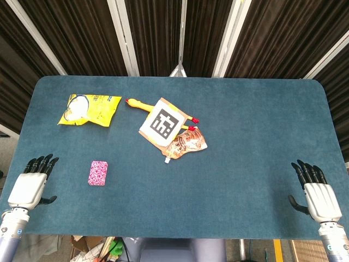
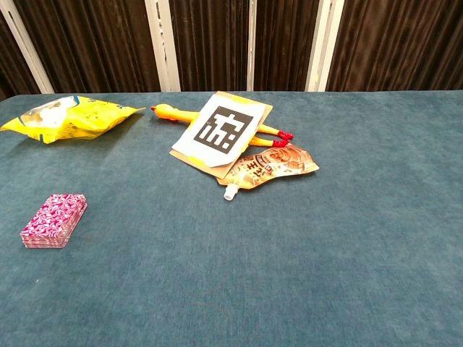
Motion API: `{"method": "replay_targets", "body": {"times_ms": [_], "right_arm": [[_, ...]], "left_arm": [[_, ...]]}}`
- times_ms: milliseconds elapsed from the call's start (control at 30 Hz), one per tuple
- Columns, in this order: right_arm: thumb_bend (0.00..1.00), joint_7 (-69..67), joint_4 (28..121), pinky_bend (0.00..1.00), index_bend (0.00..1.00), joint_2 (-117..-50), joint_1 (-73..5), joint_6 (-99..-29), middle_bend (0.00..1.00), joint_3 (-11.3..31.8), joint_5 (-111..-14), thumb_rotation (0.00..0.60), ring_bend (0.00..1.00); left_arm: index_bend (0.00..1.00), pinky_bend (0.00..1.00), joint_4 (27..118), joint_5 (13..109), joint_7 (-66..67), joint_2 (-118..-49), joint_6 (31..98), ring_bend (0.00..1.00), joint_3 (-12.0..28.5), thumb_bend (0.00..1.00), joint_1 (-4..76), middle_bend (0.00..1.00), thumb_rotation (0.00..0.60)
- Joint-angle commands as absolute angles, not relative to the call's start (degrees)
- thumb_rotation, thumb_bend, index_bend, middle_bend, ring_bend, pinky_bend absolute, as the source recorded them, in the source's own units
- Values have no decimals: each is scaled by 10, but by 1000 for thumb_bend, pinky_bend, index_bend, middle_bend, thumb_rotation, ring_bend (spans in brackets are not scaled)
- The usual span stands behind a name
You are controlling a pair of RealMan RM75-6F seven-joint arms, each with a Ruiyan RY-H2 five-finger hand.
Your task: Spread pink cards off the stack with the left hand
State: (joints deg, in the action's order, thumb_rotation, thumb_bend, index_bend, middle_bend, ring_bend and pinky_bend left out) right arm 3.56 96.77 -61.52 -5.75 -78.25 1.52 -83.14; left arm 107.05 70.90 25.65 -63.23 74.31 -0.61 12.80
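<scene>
Blue felt-like cloth covers the bench [image 1: 245, 180], matte and slightly napped. At the near edge both hands hover palm down, fingers extended and apart, holding nothing: left hand [image 1: 30, 185] at the near-left corner, right hand [image 1: 316, 194] at the near-right. Neither shows in the chest view.

Pink card stack [image 1: 98, 173] sits just to the right of the left hand and a little farther in, apart from it. A squared, compact block, pink-and-white patterned top; the edges look aligned in the chest view, so no cards are spread off yet.

Step in hand, as judged: approach not begun. Next move calls for the left hand to travel right and forward over the stack, set fingertips flat on the top card, and drag sideways with light pressure. Cards look smooth and thin; too much press likely shifts the whole block on the cloth.

Farther in, mid-bench: glossy brown spouted pouch [image 1: 186, 143], partly under a stiff marker card [image 1: 163, 123] with a black-and-white square code. A yellow rubber chicken [image 1: 137, 103] passes beneath it. Far left: crinkled yellow snack bag [image 1: 87, 109].
</scene>
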Motion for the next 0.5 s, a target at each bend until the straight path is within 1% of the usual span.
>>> {"method": "replay_targets", "body": {"times_ms": [33, 267, 500], "right_arm": [[362, 36, 967, 19, 0, -615, -57, -783, 0, 15, -832, 600, 0], [362, 35, 968, 19, 0, -615, -57, -782, 0, 15, -831, 600, 0], [363, 36, 969, 18, 0, -616, -58, -780, 0, 16, -829, 600, 0]], "left_arm": [[24, 0, 1071, 708, 257, -632, 742, 0, -6, 190, 128, 0, 600], [53, 0, 1076, 688, 277, -632, 719, 0, 2, 191, 145, 0, 600], [93, 0, 1078, 595, 354, -648, 653, 0, 29, 190, 205, 0, 600]]}}
